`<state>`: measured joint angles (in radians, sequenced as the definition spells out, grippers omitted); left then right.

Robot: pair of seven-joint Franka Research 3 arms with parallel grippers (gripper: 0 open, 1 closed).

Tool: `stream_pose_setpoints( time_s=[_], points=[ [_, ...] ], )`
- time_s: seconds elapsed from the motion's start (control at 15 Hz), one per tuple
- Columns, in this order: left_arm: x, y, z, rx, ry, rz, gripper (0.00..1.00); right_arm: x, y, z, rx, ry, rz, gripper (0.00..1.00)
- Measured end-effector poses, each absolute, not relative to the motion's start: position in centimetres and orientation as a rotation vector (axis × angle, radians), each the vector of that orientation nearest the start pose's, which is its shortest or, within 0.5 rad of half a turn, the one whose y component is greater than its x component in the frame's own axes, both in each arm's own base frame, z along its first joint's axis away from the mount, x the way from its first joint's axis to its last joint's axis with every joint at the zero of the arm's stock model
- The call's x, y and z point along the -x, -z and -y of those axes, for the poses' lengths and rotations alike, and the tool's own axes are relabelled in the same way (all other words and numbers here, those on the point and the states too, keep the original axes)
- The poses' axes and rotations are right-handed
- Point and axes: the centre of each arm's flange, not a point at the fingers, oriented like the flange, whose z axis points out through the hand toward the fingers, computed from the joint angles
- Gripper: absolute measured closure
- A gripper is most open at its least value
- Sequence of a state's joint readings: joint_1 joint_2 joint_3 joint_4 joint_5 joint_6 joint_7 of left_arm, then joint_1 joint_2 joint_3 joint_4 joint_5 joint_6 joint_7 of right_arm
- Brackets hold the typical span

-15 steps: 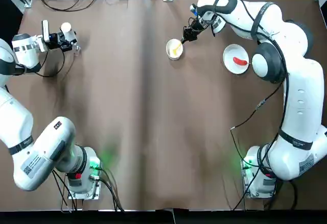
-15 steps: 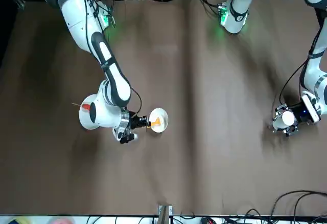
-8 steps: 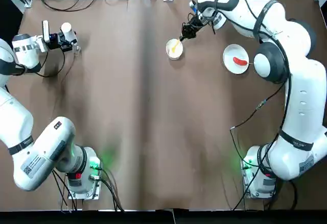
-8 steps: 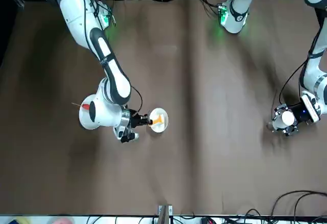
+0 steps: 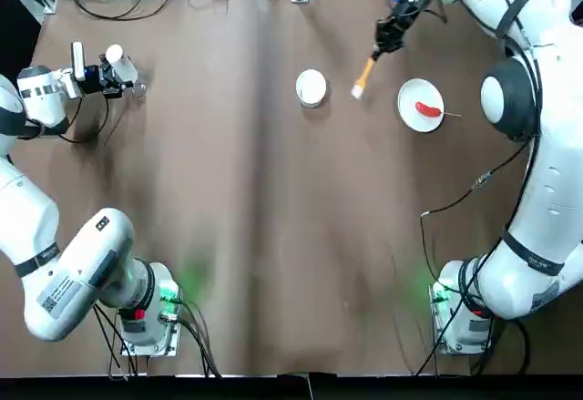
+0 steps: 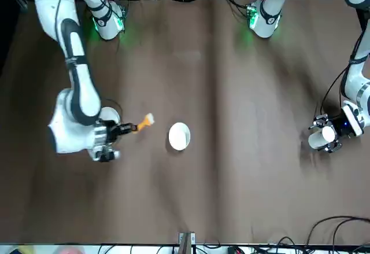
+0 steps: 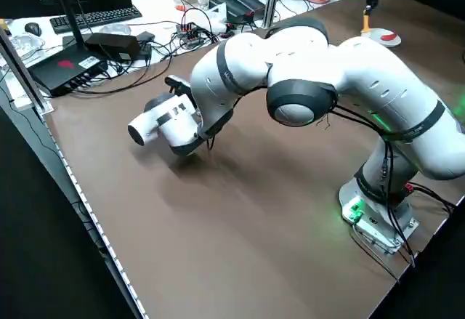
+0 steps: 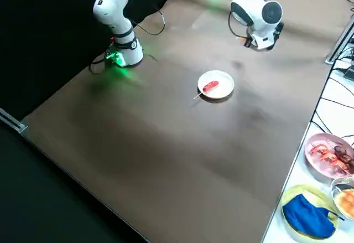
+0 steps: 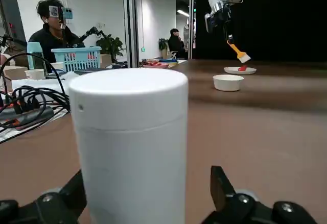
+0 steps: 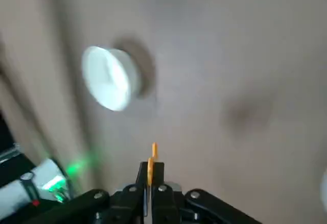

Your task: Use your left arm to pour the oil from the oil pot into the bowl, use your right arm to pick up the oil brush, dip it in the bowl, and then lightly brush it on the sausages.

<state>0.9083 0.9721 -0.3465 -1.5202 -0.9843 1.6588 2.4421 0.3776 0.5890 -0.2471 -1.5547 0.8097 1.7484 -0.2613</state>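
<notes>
My right gripper [image 5: 386,37] is shut on the handle of the yellow-orange oil brush [image 5: 363,77]. The brush hangs in the air between the white bowl [image 5: 311,87] and the plate. Its pale bristles point down toward the table. The red sausage [image 5: 426,108] lies on the white plate [image 5: 410,117], its thin stick pointing away from the bowl. At the far left, my left gripper [image 5: 117,76] stands open around the upright oil pot [image 5: 115,54]. In the left wrist view a gap shows between its white cap [image 9: 130,147] and one finger [image 9: 219,188].
Cables and power strips lie along the far edge of the table. A side table beyond the right edge holds plates of food and a blue cloth [image 8: 307,216]. People sit in the room behind the table in the left wrist view.
My right gripper has lifted the brush out of the bowl and carried it to the robot's right, toward the plate. The left gripper has barely moved.
</notes>
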Motion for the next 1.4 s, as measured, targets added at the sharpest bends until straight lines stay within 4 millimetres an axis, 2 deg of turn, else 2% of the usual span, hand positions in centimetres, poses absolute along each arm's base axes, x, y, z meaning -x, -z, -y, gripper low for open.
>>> stream_pose_setpoints(
  time_s=[0.13, 0.2, 0.53, 0.8, 1.07, 1.4],
  points=[
    [-57.1, -12.7, -29.7, -1.569, -1.355, 1.169, 0.0, -64.8, -30.7, -13.0, 2.546, -0.459, 0.054, 0.96],
    [-56.9, -12.5, -29.9, -1.577, -1.351, 1.166, 0.0, -65.2, -31.3, -9.7, 2.606, -0.471, -0.085, 0.96],
    [-56.5, -12.2, -30.3, -1.588, -1.342, 1.166, 0.0, -65.1, -30.7, -2.6, 2.64, -0.494, -0.319, 0.96],
    [-56.4, -12.1, -30.3, -1.587, -1.321, 1.186, 0.0, -64.3, -28.6, 3.2, 2.608, -0.519, -0.456, 0.96],
    [-56.5, -12.1, -30.3, -1.588, -1.321, 1.188, 0.0, -63.9, -26.7, 6.2, 2.604, -0.511, -0.537, 0.96],
    [-56.7, -12.8, -30.9, -1.594, -1.33, 1.202, 0.0, -63.6, -23.6, 7.3, 2.671, -0.521, -0.566, 0.96]
  ],
)
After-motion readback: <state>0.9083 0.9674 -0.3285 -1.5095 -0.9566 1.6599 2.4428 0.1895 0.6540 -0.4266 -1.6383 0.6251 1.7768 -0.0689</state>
